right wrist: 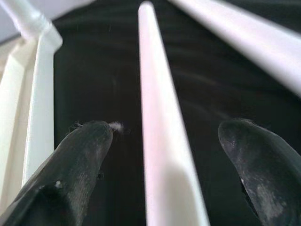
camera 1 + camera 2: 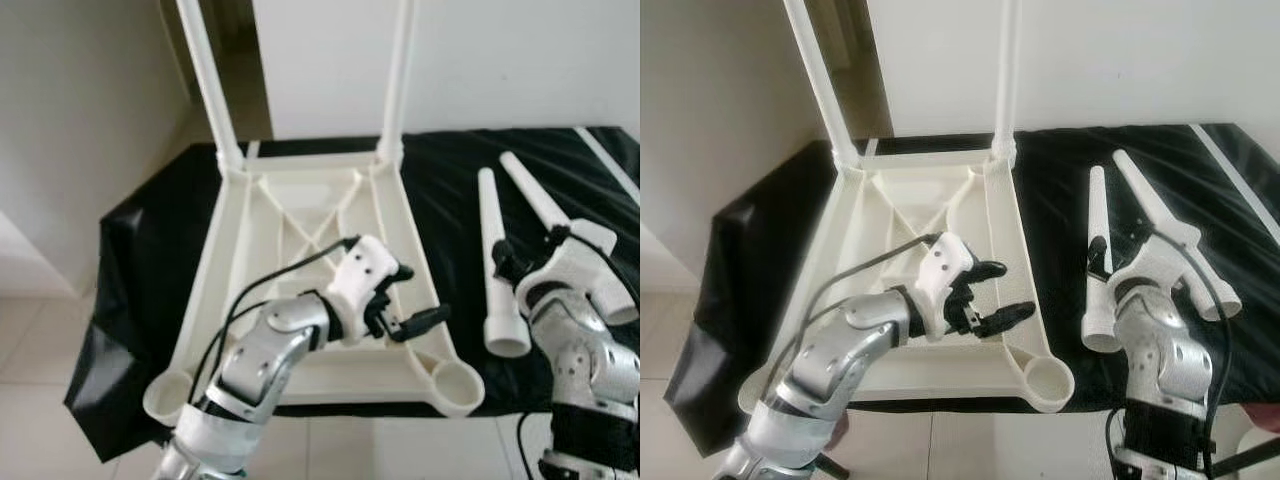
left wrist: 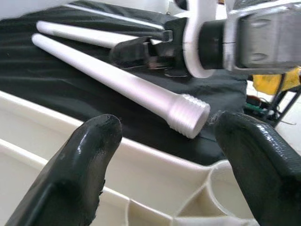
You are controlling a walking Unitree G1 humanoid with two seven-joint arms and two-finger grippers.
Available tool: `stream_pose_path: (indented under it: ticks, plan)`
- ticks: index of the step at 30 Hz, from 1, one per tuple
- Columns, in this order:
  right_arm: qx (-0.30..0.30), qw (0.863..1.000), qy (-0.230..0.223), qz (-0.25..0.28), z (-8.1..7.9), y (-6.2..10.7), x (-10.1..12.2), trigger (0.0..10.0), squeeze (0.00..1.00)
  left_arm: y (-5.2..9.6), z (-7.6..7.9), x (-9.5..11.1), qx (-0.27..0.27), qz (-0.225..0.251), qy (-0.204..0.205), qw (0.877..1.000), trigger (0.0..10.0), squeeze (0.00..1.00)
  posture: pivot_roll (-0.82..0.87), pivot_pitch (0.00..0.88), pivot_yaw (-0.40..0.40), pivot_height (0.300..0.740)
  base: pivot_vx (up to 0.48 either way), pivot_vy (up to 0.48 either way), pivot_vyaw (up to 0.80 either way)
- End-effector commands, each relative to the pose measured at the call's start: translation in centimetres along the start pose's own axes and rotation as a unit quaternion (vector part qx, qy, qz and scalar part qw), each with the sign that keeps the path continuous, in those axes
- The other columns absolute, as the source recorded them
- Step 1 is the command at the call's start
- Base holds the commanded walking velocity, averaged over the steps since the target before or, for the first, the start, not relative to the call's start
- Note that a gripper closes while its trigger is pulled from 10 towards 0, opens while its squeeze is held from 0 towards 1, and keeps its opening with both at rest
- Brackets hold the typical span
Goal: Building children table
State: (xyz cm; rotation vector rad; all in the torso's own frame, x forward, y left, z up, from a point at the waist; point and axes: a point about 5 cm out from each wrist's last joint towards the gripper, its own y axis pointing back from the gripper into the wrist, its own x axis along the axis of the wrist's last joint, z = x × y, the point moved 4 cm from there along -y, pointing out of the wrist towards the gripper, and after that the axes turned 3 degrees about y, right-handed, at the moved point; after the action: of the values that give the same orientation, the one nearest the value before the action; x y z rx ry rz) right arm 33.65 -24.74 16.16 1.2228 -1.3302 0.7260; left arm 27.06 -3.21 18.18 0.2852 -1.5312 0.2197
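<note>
Fingers of right gripper spread, straddling loose leg on cloth, 3 o'clock of upturned table. Left gripper spread, empty, over table's near right rim. Risk: tapered leg rolls or slips at closing. Second leg crowds right; cloth edge near.

You had the upturned white table frame lying on the black-draped surface, two legs already standing up at its far corners. Your left pincer hung open over its right rail; two loose legs lay beside your right pincer.
</note>
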Motion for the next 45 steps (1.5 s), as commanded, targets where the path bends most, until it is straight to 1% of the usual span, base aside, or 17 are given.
stream_pose_path:
  ticks: [1, 4, 5, 6, 11, 12, 13, 18, 22, 24, 25, 29, 33, 37, 40, 41, 45]
  plan:
    - [0.0, 1.0, 0.003, -0.027, -0.1, -0.3, -0.7, 10.0, 0.0, 0.3, 0.7, -0.2, -0.033, -0.008, -0.001, 0.999, 10.0, 0.0, 0.01, 0.0, 0.033, 0.74, 0.0, 0.0, 0.0]
    - [0.006, 0.998, -0.011, -0.068, -0.8, -1.5, -0.5, 10.0, 0.0, 0.6, 0.8, -0.3, -0.024, -0.013, 0.008, 1.0, 10.0, 0.0, 0.02, 0.0, 0.032, 0.74, 0.0, 0.0, 0.0]
    - [0.006, 0.998, -0.011, -0.068, -0.8, -1.5, -0.5, 10.0, 0.0, 0.6, 0.8, -0.3, -0.024, -0.013, 0.008, 1.0, 10.0, 0.0, 0.02, 0.0, 0.032, 0.74, 0.0, 0.0, 0.0]
    - [0.006, 0.996, -0.001, -0.084, -1.1, -1.9, -0.4, 10.0, 0.0, 0.8, 1.0, -0.4, -0.02, -0.016, 0.015, 1.0, 10.0, 0.0, 0.04, 0.0, 0.029, 0.74, 0.0, 0.0, 0.0]
    - [0.01, 0.996, 0.0, -0.094, -1.5, -2.1, -0.4, 10.0, 0.0, 1.0, 1.2, -0.5, -0.017, -0.02, 0.018, 0.999, 10.0, 0.0, 0.04, 0.0, 0.027, 0.74, 0.0, 0.0, 0.0]
    - [0.008, 0.994, -0.01, -0.104, -1.6, -2.3, -0.5, 10.0, 0.0, 1.1, 1.2, -0.6, -0.014, -0.023, 0.021, 0.999, 10.0, 0.0, 0.05, 0.0, 0.025, 0.74, 0.0, 0.0, 0.0]
    - [0.004, 0.992, -0.017, -0.128, -1.8, -2.7, -0.7, 10.0, 0.0, 1.3, 1.2, -0.7, -0.007, -0.027, 0.026, 0.999, 10.0, 0.0, 0.05, 0.0, 0.021, 0.74, 0.0, 0.0, 0.0]
    - [0.001, 0.991, -0.019, -0.135, -1.8, -2.7, -0.8, 10.0, 0.0, 1.4, 1.2, -0.7, -0.005, -0.028, 0.028, 0.999, 10.0, 0.0, 0.06, 0.002, 0.019, 0.74, 0.0, 0.0, 0.0]
    - [-0.016, 0.988, -0.001, -0.155, -1.4, -2.9, -1.0, 10.0, 0.0, 1.5, 1.1, -0.7, 0.005, -0.029, 0.034, 0.999, 10.0, 0.0, 0.06, 0.011, 0.014, 0.74, 0.0, 0.0, 0.0]
    - [-0.042, 0.985, 0.017, -0.168, -0.7, -3.1, -1.2, 10.0, 0.0, 1.7, 1.1, -0.7, 0.013, -0.03, 0.04, 0.999, 10.0, 0.0, 0.07, 0.016, 0.01, 0.74, 0.0, 0.0, 0.0]
    - [-0.044, 0.985, 0.018, -0.168, -0.6, -3.1, -1.2, 10.0, 0.0, 1.7, 1.1, -0.7, 0.014, -0.03, 0.04, 0.999, 10.0, 0.0, 0.07, 0.016, 0.01, 0.74, 0.0, 0.0, 0.0]
    - [-0.04, 0.991, 0.044, -0.119, -1.1, -2.9, -0.1, 10.0, 0.0, 1.7, 1.0, -0.7, 0.02, -0.03, 0.045, 0.998, 10.0, 0.0, 0.06, 0.013, 0.008, 0.74, 0.0, 0.0, 0.0]
    - [-0.059, 0.987, 0.035, -0.142, -0.8, -2.5, -0.7, 10.0, 0.0, 1.7, 1.0, -0.6, 0.022, -0.031, 0.046, 0.998, 10.0, 0.0, 0.06, 0.011, 0.008, 0.74, 0.0, 0.0, 0.0]
    - [-0.061, 0.985, 0.03, -0.16, -0.8, -2.2, -1.5, 10.0, 0.0, 1.7, 1.0, -0.6, 0.022, -0.031, 0.047, 0.998, 10.0, 0.0, 0.05, 0.012, 0.011, 0.74, 0.0, 0.0, 0.0]
    - [-0.073, 0.978, 0.027, -0.196, -0.5, -2.1, -2.9, 10.0, 0.0, 1.7, 0.9, -0.5, 0.022, -0.032, 0.046, 0.998, 10.0, 0.0, 0.05, 0.014, 0.012, 0.74, 0.0, 0.0, 0.0]
    - [-0.073, 0.978, 0.027, -0.196, -0.5, -2.1, -2.9, 10.0, 0.0, 1.7, 0.9, -0.5, 0.022, -0.032, 0.046, 0.998, 10.0, 0.0, 0.05, 0.014, 0.012, 0.74, 0.0, 0.0, 0.0]
    - [-0.084, 0.969, 0.029, -0.23, -0.2, -1.9, -4.3, 10.0, 0.0, 1.7, 0.8, -0.5, 0.023, -0.033, 0.045, 0.998, 10.0, 0.0, 0.05, 0.016, 0.012, 0.74, 0.0, 0.0, 0.0]
